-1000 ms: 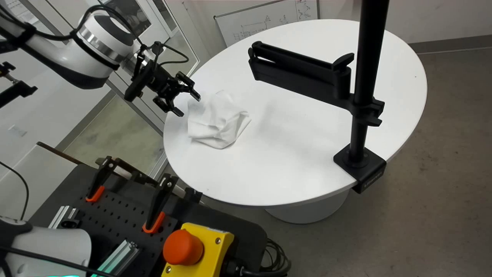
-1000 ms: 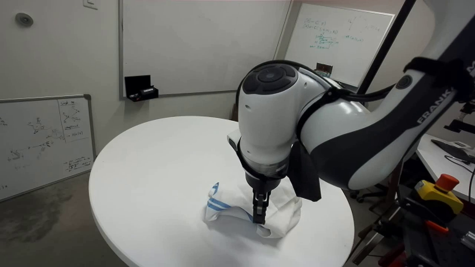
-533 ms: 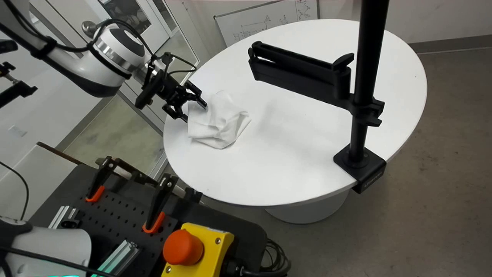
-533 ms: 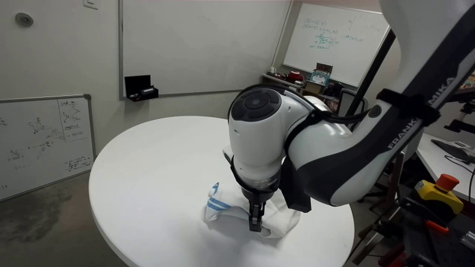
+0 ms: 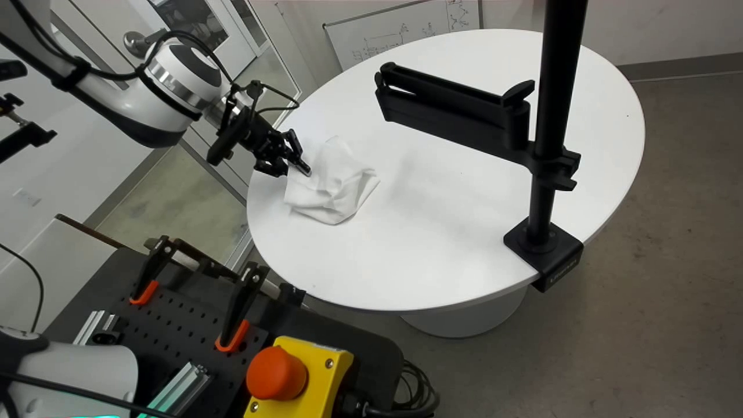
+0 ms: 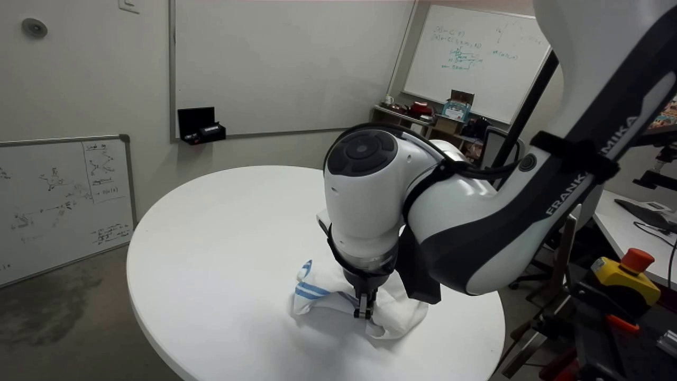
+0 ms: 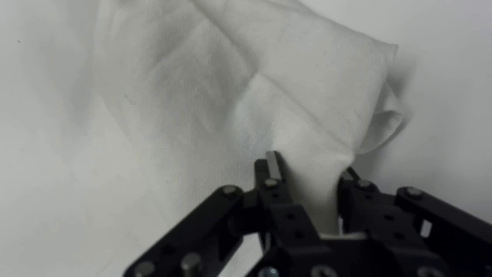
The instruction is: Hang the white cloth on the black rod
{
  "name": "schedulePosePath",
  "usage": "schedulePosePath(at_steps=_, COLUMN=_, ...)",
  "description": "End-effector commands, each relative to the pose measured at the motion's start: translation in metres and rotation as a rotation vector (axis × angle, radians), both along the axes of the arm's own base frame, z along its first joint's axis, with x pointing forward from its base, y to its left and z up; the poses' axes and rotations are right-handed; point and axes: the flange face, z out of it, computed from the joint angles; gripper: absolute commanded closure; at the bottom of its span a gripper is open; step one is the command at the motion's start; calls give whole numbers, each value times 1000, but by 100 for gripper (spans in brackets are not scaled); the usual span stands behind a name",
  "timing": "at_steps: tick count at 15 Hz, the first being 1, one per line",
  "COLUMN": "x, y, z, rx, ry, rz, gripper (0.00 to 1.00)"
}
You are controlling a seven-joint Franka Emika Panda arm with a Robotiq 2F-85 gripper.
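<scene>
Two slim dark fingers (image 7: 273, 167) of the end effector (image 7: 312, 165) stand a narrow gap apart at the white cloth (image 5: 336, 186), with soft fabric tented up between them; whether they truly grip it, I cannot tell. The cloth lies rumpled, all loose creases and rounded folds, on the smooth round table (image 5: 441, 249), near the edge that the robot's glossy white arm (image 6: 365, 201) reaches over. In an exterior view, blue stripes (image 6: 311, 291) cross an end that curls upward. Well apart from the cloth, a black rod (image 5: 562, 75) rises from a square clamp (image 5: 548, 258) at another part of the table's edge, and a long, doubled side arm (image 5: 453, 113) juts from it above the table, matte and flat-sided.
</scene>
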Motion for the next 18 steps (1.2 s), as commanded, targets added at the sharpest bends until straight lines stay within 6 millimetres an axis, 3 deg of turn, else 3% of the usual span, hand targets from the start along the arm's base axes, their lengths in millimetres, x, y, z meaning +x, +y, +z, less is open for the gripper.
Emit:
schedulePosePath(at_steps=1, x=-4, y=-4, z=14, rx=12, ry=-1, rz=-23, gripper=98)
schedulePosePath(at_steps=7, x=-30, y=-25, z=47, rx=59, ry=52, rz=-87, gripper=99)
schedulePosePath(at_steps=12, x=-61, y=-41, z=90, rx=98, ry=97, rz=-82, gripper=99)
schedulePosePath(at_steps=18, x=-97, y=-60, z=157, rx=122, ry=81, rz=-105, gripper=99)
